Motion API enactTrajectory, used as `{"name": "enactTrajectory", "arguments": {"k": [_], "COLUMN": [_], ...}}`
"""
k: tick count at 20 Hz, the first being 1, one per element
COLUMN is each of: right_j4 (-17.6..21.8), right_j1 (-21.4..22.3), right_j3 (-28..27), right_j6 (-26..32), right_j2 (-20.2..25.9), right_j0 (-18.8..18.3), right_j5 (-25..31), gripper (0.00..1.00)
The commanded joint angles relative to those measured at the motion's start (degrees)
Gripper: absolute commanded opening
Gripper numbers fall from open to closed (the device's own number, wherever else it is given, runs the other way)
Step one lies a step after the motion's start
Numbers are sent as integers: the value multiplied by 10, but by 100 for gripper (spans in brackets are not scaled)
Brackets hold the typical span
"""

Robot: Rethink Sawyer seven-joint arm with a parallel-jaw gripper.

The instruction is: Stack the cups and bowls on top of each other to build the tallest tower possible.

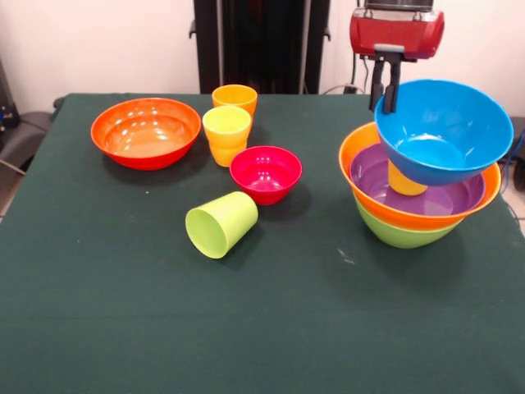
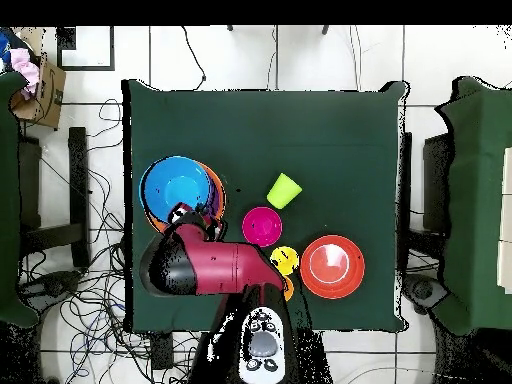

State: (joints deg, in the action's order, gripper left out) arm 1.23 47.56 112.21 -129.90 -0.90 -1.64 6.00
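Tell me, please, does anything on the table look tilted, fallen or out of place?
Yes. The lime green cup lies on its side near the magenta-red bowl. The blue bowl sits tilted on an upturned yellow cup inside the purple bowl, with the gripper at its rim.

I'm looking at the dark green worktop (image 1: 246, 328): a red-orange bowl (image 1: 146, 131) is sitting far left, two cups, orange (image 1: 235, 98) and yellow (image 1: 226, 134), are standing beside it, the small magenta bowl (image 1: 265, 172) is resting nearby, a lime cup (image 1: 221, 223) is lying on its side, and a lime green bowl (image 1: 402, 234) is carrying the stack at right.
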Motion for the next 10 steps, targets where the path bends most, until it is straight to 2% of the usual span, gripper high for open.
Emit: {"name": "enactTrajectory", "arguments": {"k": [1,10], "right_j4": [13,14], "right_j1": [-57,-55], "right_j3": [45,47], "right_j6": [-33,-23], "right_j2": [47,47], "right_j0": [0,-2], "right_j5": [54,80], "gripper": [0,0]}}
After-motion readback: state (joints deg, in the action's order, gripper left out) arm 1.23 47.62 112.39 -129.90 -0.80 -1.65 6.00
